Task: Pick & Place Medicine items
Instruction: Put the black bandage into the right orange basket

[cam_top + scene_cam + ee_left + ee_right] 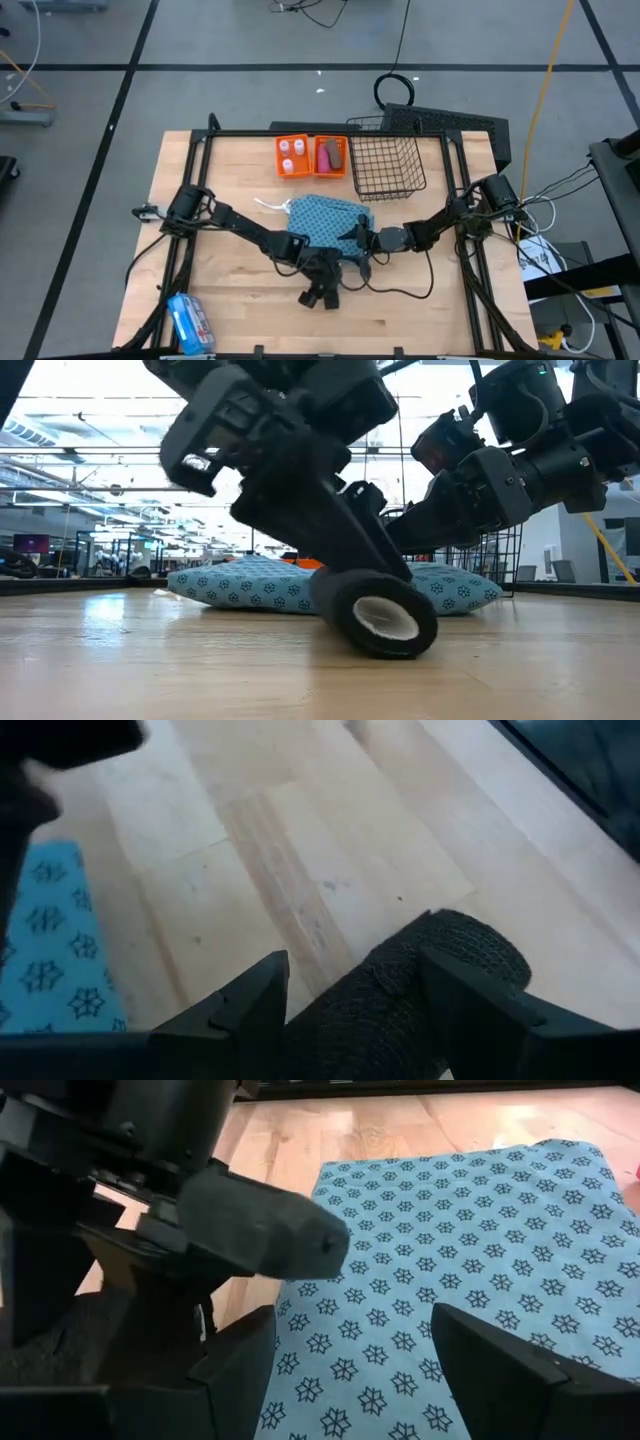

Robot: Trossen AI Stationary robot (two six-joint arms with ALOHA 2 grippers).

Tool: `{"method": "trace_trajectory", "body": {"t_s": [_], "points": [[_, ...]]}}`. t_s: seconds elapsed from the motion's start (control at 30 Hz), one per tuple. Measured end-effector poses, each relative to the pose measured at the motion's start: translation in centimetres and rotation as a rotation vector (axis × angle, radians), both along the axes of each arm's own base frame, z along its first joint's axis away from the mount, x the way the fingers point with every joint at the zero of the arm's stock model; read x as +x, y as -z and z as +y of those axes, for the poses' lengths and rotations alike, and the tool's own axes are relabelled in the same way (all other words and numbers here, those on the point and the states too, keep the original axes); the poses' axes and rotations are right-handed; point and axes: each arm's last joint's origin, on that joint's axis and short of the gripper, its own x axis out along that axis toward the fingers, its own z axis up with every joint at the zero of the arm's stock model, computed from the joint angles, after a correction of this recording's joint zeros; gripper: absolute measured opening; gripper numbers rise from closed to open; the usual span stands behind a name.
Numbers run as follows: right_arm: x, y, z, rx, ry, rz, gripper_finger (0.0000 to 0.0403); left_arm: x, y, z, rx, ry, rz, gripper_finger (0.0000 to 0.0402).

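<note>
A black textured roll with a white core point(383, 622) lies on its side on the wooden table, near the front edge of the blue patterned cloth point(250, 588). My left gripper point(321, 292) comes down on it and is shut on it point(350, 1010). My right gripper point(350, 1380) is open and hovers over the blue cloth point(480, 1230), just beyond the left gripper. Two orange trays point(310, 156) at the far side hold tiny white bottles point(291, 155), a pink tube point(326, 157) and a brown piece point(338, 155). My left gripper pinches the black roll's curved side point(400, 985) between its two fingers point(255, 1005), coming from above and slanting down. The fingers lie across the roll. The roll's lower side point(385, 654) sits at the table surface, with its open end facing the near edge.
A black wire basket point(390, 165) stands at the far right, next to the orange trays. A blue and white packet point(190, 322) lies at the near left corner. Bare wood point(420, 320) lies near the front edge. A cable point(400, 292) runs under the right arm.
</note>
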Motion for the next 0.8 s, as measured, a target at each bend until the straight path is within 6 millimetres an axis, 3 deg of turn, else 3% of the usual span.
{"method": "trace_trajectory", "body": {"t_s": [0.43, 0.8], "points": [[-0.1, 0.1, 0.0, 0.003, 0.002, 0.015, 0.0256, -1.3, -1.7, 0.3, 0.29, 0.402, -0.121, 0.0227], [-0.1, 0.1, 0.0, 0.003, 0.002, 0.015, 0.0256, -2.2, -2.1, -0.1, 0.368, 0.467, -0.095, 0.0227]]}}
